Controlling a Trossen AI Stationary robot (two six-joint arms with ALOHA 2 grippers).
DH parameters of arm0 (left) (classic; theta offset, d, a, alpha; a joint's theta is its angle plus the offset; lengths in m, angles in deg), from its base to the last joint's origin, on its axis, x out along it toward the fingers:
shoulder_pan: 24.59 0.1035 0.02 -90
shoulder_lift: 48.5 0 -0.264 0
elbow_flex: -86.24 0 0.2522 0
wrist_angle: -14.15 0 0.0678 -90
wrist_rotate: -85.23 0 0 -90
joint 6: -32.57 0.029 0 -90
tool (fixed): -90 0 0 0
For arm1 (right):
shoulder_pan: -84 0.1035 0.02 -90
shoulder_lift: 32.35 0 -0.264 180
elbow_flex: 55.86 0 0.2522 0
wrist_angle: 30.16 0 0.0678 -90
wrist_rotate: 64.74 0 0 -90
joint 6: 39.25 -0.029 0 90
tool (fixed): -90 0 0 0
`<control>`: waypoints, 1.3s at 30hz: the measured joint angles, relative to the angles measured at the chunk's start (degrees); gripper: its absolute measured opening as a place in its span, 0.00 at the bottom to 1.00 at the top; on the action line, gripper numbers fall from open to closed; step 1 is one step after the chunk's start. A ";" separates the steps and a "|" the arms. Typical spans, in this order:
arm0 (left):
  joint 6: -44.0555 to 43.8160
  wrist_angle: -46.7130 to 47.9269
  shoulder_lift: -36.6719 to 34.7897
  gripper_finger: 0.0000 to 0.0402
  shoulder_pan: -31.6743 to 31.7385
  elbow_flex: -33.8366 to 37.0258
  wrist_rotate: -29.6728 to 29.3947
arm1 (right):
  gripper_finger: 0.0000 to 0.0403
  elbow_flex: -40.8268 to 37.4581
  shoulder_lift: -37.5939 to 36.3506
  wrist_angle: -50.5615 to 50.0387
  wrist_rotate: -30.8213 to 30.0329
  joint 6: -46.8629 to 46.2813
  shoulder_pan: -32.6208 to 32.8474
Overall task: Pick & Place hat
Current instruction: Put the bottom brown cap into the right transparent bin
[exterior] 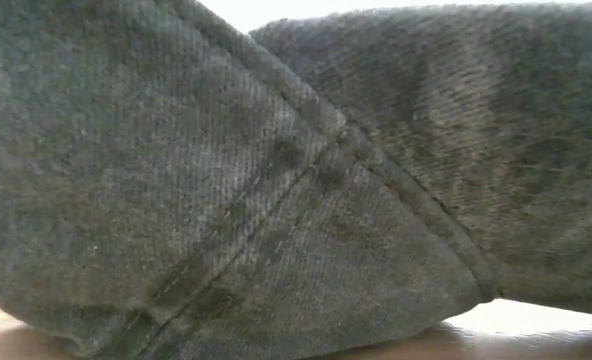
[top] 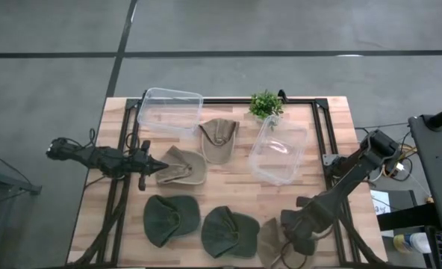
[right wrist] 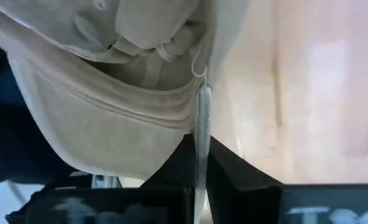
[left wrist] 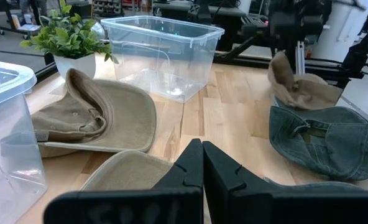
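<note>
Three tan hats and two green hats lie on the wooden table. My left gripper (top: 160, 166) is shut above the left edge of the middle tan hat (top: 184, 168), whose brim shows just below the fingers in the left wrist view (left wrist: 125, 171). My right gripper (top: 284, 237) is shut on a tan hat (top: 272, 245) near the table's front edge; this hat also shows in the left wrist view (left wrist: 299, 87). The third tan hat (top: 219, 138) lies upside down on the table farther back. The green hats (top: 170, 219) (top: 228, 232) lie at the front and fill the low view (exterior: 226, 200). My left gripper is above the middle tan hat's brim, but I cannot tell whether it touches it. My right gripper pinches a thin edge of its tan hat (right wrist: 201, 124) between its two fingers, seen edge-on. The fingers point almost straight down. The held edge is raised, and the hat's lower part (left wrist: 308, 96) rests on the table.
One clear bin (top: 172, 110) stands at the far left, and another (top: 279, 153) sits tilted right of the middle. A small potted plant (top: 266, 104) stands at the far edge. Bare wood shows between the hats and the bins.
</note>
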 joint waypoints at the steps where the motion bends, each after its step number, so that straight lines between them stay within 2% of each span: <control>1: -0.01 0.01 -0.01 0.00 -0.01 -0.01 0.00 | 0.03 1.59 -0.13 -2.46 -0.90 -0.02 0.00; 7: 0.00 0.01 0.00 0.00 -0.01 0.01 0.00 | 0.03 11.49 -0.25 -19.86 -4.67 -3.08 0.00; 11: 0.00 0.01 -0.01 0.00 -0.01 -0.01 0.00 | 0.03 16.48 -0.45 -25.98 -6.43 -6.44 0.00; 17: -0.01 0.01 0.01 0.00 -0.01 0.00 0.00 | 0.03 22.08 -0.88 -25.97 -12.89 -11.26 0.00; 23: 0.01 0.01 0.00 0.00 -0.01 0.01 0.00 | 0.03 24.49 -0.94 -27.32 -19.42 -18.07 -0.01; 31: 0.00 0.01 0.00 0.00 -0.01 0.01 0.00 | 0.03 26.64 -2.31 -28.42 -31.34 -30.71 -0.04; 39: 0.01 0.02 0.00 0.00 -0.01 0.00 0.00 | 0.03 26.82 -5.71 -30.68 -44.53 -35.90 -0.22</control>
